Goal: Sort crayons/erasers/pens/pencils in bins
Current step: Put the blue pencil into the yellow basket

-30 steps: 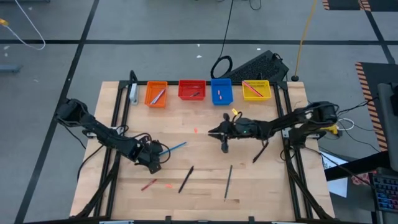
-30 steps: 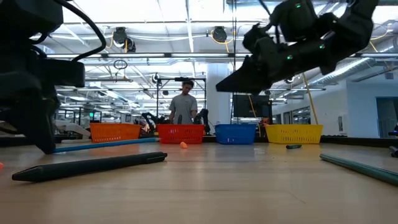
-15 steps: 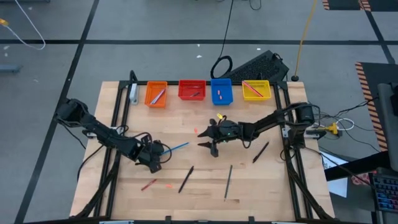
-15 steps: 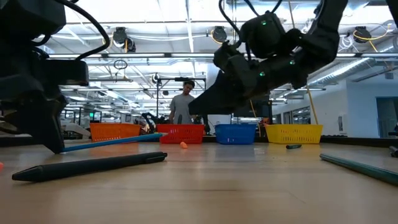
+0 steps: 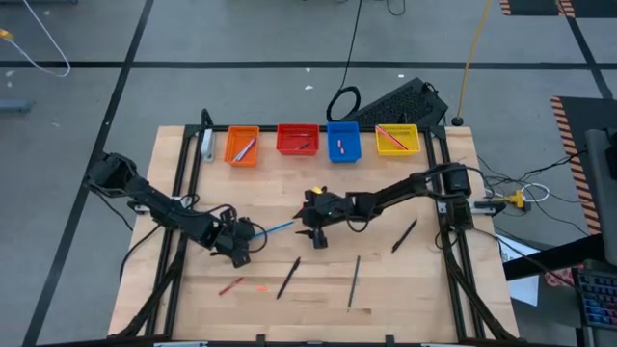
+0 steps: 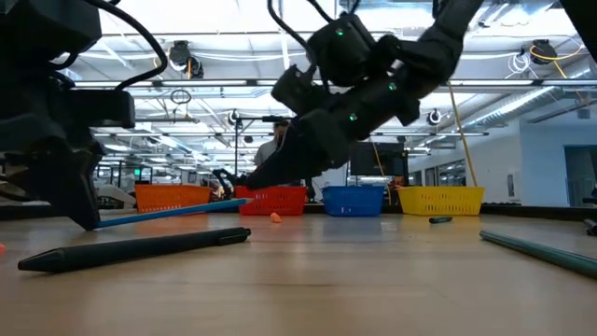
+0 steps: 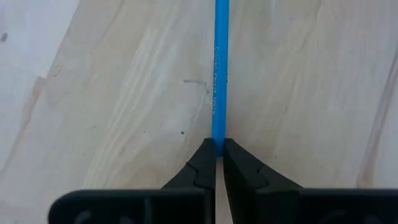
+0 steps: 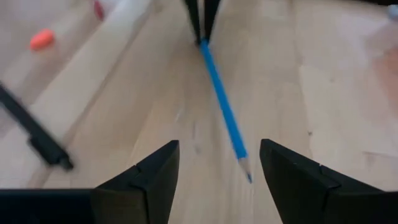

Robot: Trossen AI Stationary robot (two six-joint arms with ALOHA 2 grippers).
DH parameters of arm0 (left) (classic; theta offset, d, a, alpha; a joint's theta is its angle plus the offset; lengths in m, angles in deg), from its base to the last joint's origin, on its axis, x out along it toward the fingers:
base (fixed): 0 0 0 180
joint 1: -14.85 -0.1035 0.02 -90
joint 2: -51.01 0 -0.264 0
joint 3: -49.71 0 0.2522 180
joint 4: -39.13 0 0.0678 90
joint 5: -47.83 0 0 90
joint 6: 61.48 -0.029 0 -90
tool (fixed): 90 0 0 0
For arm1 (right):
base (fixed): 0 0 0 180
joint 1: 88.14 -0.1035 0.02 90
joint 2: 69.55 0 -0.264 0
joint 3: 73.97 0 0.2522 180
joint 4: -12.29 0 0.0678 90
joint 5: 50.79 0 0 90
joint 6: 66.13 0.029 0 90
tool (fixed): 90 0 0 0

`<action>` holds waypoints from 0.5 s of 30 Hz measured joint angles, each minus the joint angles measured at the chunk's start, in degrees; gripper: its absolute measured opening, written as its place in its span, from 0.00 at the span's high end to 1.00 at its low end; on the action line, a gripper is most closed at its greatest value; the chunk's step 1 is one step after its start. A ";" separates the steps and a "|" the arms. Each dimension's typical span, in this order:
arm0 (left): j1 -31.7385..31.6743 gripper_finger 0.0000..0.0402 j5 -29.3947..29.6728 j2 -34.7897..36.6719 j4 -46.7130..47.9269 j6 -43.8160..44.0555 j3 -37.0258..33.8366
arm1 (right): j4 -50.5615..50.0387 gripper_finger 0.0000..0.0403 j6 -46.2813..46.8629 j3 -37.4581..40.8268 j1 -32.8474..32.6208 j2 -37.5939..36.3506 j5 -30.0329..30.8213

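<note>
Left wrist view shows the left gripper (image 7: pixel 217 152) pinching 1 end of the blue pencil (image 7: pixel 220 74). Facing it, the right gripper (image 8: pixel 214 163) gapes wide at the free tip, likely to take it.

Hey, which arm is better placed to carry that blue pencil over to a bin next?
Probably the left. The left gripper is already shut on the blue pencil, holding one end. The right gripper is open and faces the pencil's free tip without touching it.
</note>
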 joint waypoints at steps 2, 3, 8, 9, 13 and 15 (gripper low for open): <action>-0.30 0.96 0.07 0.00 -0.23 -0.78 0.04 | -1.77 0.47 -2.49 -1.58 -0.25 -0.02 1.17; -0.52 0.96 0.03 0.00 -0.42 -1.07 0.02 | -1.67 0.47 -3.38 -1.74 -0.41 -0.11 2.25; -1.38 0.96 -0.04 0.00 -1.02 -3.29 0.03 | -2.72 0.47 -6.02 -2.07 -0.23 -0.07 2.81; -1.55 0.96 -0.06 0.00 -1.30 -3.79 0.04 | -3.58 0.47 -6.54 -2.07 -0.23 -0.09 2.81; -2.09 0.96 -0.19 0.00 -2.39 -5.69 0.00 | -5.51 0.47 -6.45 -1.97 -0.26 0.63 2.76; -2.45 0.96 -0.21 0.00 -2.70 -6.45 0.00 | -4.98 0.47 -6.23 -2.03 -0.23 0.55 2.78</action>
